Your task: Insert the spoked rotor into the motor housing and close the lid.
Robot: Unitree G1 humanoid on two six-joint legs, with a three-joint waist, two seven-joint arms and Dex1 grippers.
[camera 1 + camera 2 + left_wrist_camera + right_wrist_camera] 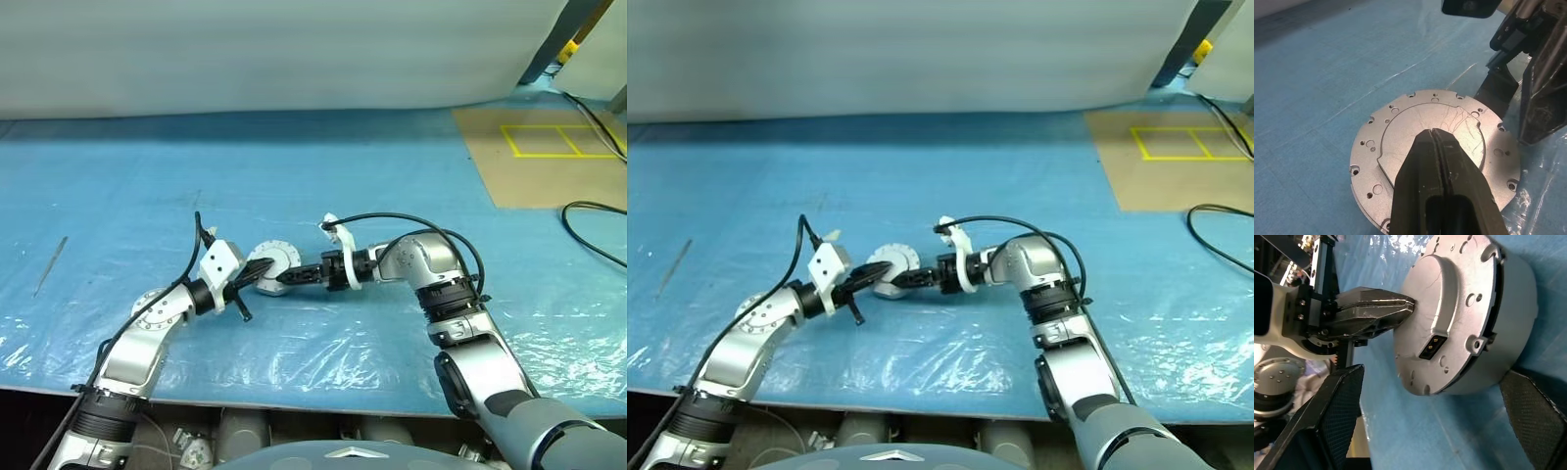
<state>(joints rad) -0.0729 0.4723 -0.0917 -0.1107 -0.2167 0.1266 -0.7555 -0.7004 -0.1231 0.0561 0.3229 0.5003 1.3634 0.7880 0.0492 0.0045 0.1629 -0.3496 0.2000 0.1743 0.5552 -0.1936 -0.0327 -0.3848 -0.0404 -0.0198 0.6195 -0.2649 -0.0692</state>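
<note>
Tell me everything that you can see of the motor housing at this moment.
The motor housing is a squat round puck of silver-grey metal lying on the blue sheet, its lid closed on top. The lid shows small holes around its rim, a raised centre and a small socket in that step. The shut left gripper presses its tips on the lid. The right gripper is open, one finger on each side.

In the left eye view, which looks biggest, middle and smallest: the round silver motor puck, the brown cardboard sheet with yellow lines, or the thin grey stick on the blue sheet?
1. Brown cardboard sheet with yellow lines
2. Round silver motor puck
3. Thin grey stick

The cardboard lies farther away and still looks biggest.
</note>
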